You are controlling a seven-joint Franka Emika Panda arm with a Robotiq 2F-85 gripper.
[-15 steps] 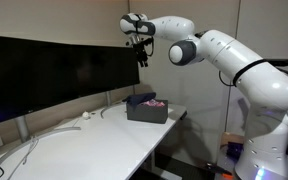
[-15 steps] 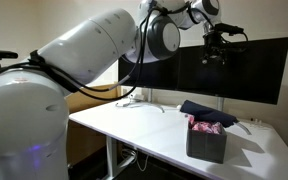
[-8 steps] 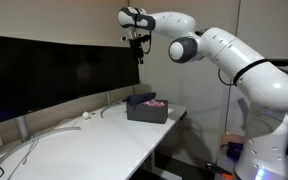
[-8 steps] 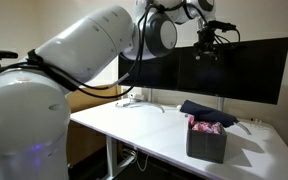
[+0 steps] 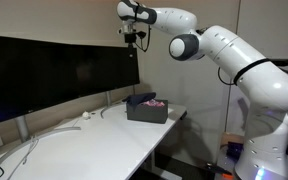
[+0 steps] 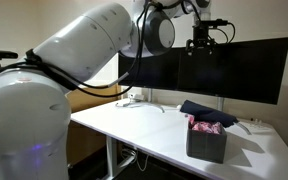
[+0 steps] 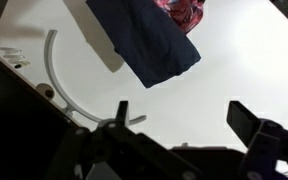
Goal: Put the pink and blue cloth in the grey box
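The grey box (image 5: pixel 147 110) stands on the white table in both exterior views (image 6: pixel 206 140). The pink cloth (image 6: pixel 206 123) lies bunched inside it, and a dark blue cloth (image 6: pixel 202 108) hangs over its far side. In the wrist view the blue cloth (image 7: pixel 144 38) and the pink cloth (image 7: pixel 184 12) show from above. My gripper (image 5: pixel 133 43) is high above the table in front of the monitor, far from the box. It is open and empty in the wrist view (image 7: pixel 184 115) and also shows in an exterior view (image 6: pixel 203 42).
A wide black monitor (image 5: pixel 54 80) stands along the back of the white table (image 5: pixel 94 145). A white cable (image 7: pixel 59 80) curves over the table near a small white object (image 5: pixel 85 115). The robot's large white arm (image 6: pixel 74 70) fills the near side.
My gripper has risen and moved away from the box, along the top of the monitor. The cloths and the box have not moved.
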